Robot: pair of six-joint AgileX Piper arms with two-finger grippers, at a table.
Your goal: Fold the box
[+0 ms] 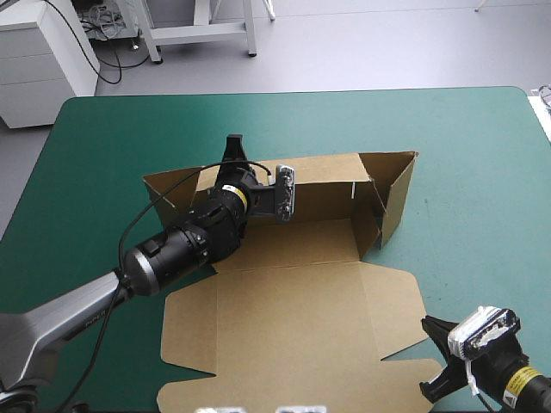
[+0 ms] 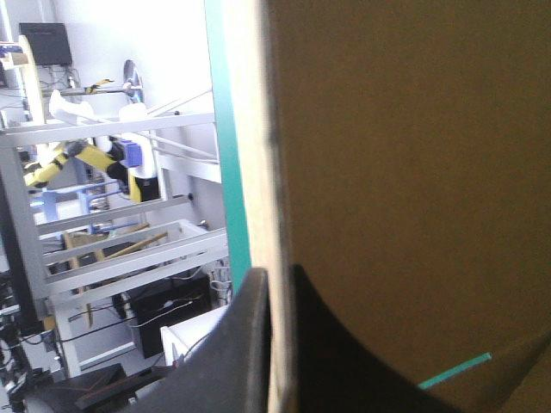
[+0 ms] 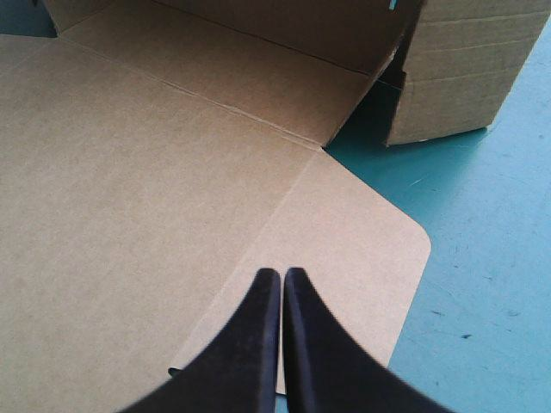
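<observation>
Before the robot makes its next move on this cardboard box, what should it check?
1. Left gripper has a hold on the box: ok, its fingers pinch the edge of the far wall.
2. Far wall standing: ok, it is raised.
3. Right side wall raised: ok, it stands at the box's right end.
4. Left end wall tucked in: cannot tell, the left arm covers much of that corner.
5. Right gripper free: ok, shut and holding nothing, over the rounded flap at the box's near right corner.
6. Large near panel lying flat on the table: ok.
</observation>
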